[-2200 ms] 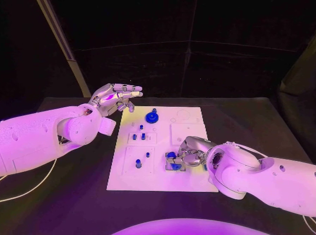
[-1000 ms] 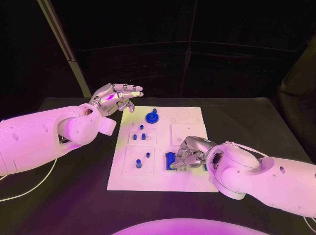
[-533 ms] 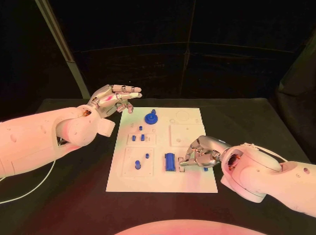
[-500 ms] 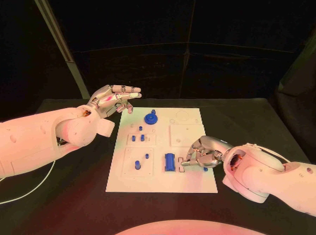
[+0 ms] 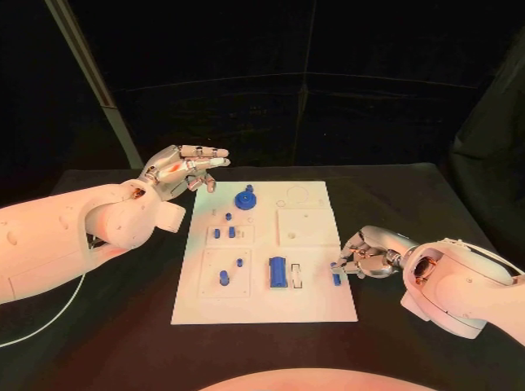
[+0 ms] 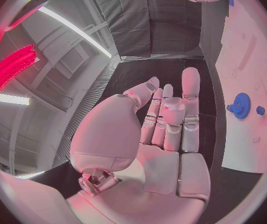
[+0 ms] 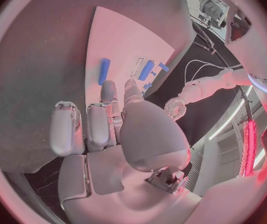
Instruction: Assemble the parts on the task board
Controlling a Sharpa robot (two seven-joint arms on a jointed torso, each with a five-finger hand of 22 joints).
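The right hand (image 5: 371,259) is at the right edge of the task board (image 5: 309,305), low over it, with its fingers curled in toward a small blue part (image 5: 336,278) that lies just beside the fingertips. From the head view I cannot tell if the fingers really pinch this part or only touch it, and the right wrist view does not settle it, though it shows the part just beyond the fingertips. This is the main risk: if the contact is only a touch, any sideways move of the hand can push the small part off the board's edge onto the black surface (image 5: 426,195), since it lies so near that edge. A longer blue part (image 5: 277,271) sits close to the left of it, next to a narrow slot (image 5: 295,274), and it can be knocked out of place if the hand sweeps back over the board. The left hand (image 5: 182,169) is raised above the far left corner of the board, holding nothing, with its fingers close together; it is well apart from the round blue part (image 5: 246,199) and the small blue pegs (image 5: 224,230), so I judge little danger there unless it descends without care.
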